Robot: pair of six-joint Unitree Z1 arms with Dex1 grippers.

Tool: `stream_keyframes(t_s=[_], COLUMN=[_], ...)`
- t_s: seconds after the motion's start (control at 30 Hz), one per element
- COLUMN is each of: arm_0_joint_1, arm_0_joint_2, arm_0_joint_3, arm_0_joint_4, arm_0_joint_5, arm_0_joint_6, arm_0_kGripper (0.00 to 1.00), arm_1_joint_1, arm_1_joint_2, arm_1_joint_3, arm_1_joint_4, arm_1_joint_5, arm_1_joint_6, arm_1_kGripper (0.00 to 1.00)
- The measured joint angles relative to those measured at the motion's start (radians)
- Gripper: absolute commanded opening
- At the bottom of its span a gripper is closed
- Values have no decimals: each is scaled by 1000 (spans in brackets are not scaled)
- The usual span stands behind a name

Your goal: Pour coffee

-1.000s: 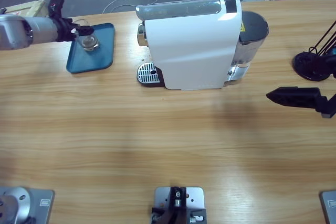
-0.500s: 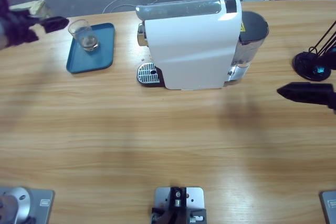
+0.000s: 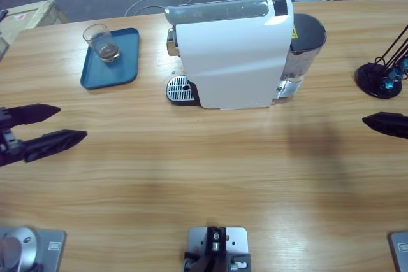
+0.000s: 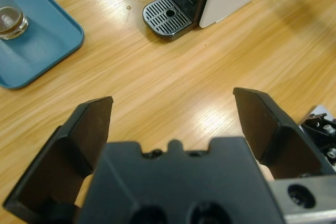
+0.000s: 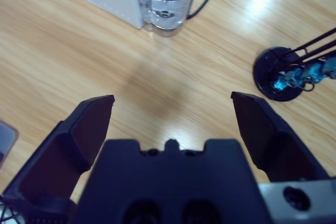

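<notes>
A clear tumbler (image 3: 102, 41) stands upright on the blue tray (image 3: 124, 68) at the back left, with a shallow layer of dark coffee (image 3: 108, 51) at its bottom. My left gripper (image 3: 72, 123) is open and holds nothing, low over the table's left side, well in front of the tray. In the left wrist view the left gripper (image 4: 173, 100) points toward the tumbler (image 4: 10, 20), the tray (image 4: 47, 45) and the machine's drip grille (image 4: 168, 17). My right gripper (image 5: 172, 99) is open and holds nothing at the right edge, where the right gripper (image 3: 382, 123) shows only partly.
The white coffee machine (image 3: 233, 52) stands at the back middle, with its drip grille (image 3: 180, 88) on the left and its water tank (image 3: 307, 35) on the right. A black round stand base (image 3: 377, 79) sits at the far right. Cables lie on the floor beyond.
My left gripper has let go of the tumbler on the tray and drawn away to the near left. My right gripper has pulled back toward the right edge.
</notes>
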Motion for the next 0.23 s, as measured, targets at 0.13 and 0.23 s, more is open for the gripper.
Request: stream_keyframes(t_s=[0.13, 0.23], arm_0_joint_1=[-3, -4], arm_0_joint_2=[-9, -9], arm_0_joint_3=[-30, -36], arm_0_joint_4=[25, 36], arm_0_joint_5=[1, 3], arm_0_joint_6=[0, 0], arm_0_kGripper=[996, 996], arm_1_joint_1=[0, 0], arm_1_joint_2=[-3, -11], arm_1_joint_3=[1, 1], arm_1_joint_4=[3, 4], arm_1_joint_5=[-13, -16], arm_1_joint_6=[0, 0], arm_1_kGripper=[1000, 1000])
